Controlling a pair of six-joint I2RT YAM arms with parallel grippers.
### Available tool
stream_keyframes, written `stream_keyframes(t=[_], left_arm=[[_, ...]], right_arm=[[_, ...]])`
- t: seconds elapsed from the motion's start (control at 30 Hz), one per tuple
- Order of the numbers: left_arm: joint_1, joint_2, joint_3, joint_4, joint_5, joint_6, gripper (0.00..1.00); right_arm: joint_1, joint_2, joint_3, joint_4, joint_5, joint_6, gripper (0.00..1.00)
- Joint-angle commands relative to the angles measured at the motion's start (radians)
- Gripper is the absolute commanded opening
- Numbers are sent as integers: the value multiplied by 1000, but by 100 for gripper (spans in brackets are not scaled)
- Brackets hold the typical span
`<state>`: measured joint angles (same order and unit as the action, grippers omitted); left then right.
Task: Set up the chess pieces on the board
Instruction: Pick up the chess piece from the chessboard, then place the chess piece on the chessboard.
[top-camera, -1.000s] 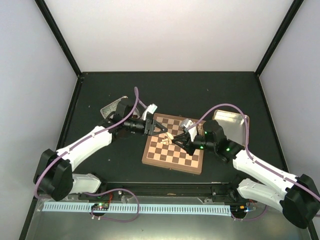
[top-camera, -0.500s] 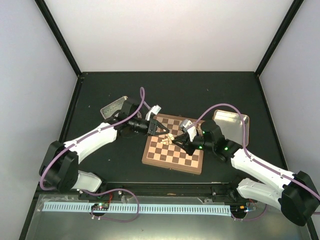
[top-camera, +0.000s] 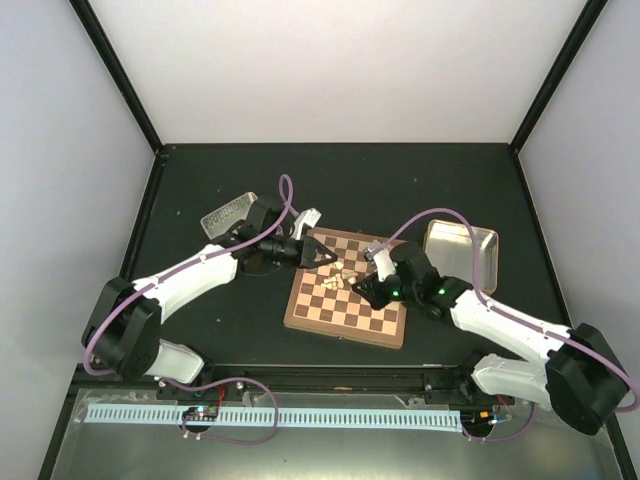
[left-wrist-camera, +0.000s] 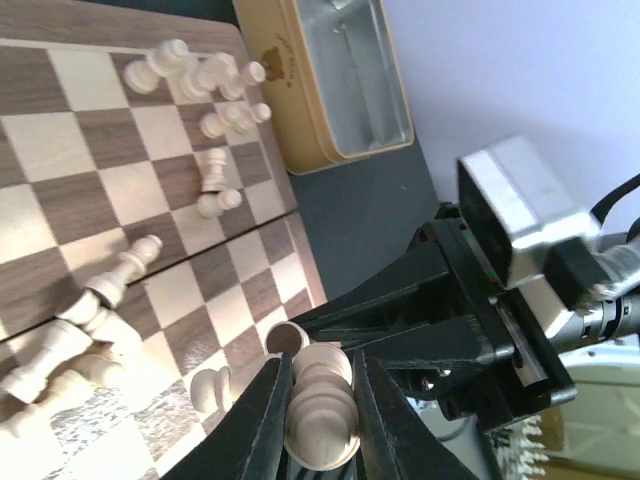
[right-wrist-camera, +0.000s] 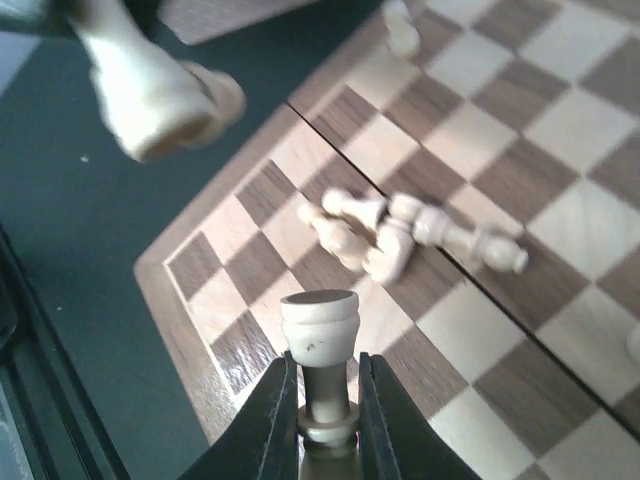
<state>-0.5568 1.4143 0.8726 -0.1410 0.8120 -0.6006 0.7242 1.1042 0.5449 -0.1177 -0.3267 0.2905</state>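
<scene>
I see matt, pale wooden chess pieces (left-wrist-camera: 222, 122), a smooth grained wood board (left-wrist-camera: 70, 140), and a shiny metal tin (left-wrist-camera: 300, 100).

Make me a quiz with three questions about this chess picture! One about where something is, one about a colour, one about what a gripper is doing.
1. Where is the gold tin? A) on the table beside the board B) on the board C) in a gripper
2. What colour are the chess pieces? A) black B) red C) pale cream
3. What is the right gripper doing? A) open, empty B) shut on a chess piece C) holding the tin
1 A: it lies on the dark table. 2 C: all look cream. 3 B: fingers pinch one piece.
</scene>
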Motion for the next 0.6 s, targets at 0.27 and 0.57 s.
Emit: stream_keyframes(t=[0.27, 0.57], left_arm=[[-29, -27, -35, -46, -282, 120, 2], [-66, -65, -56, -45, -417, 174, 2]], right_arm=[[-49, 305, 307, -614, -35, 303, 7], [-50, 359, 413, -909, -136, 299, 13]])
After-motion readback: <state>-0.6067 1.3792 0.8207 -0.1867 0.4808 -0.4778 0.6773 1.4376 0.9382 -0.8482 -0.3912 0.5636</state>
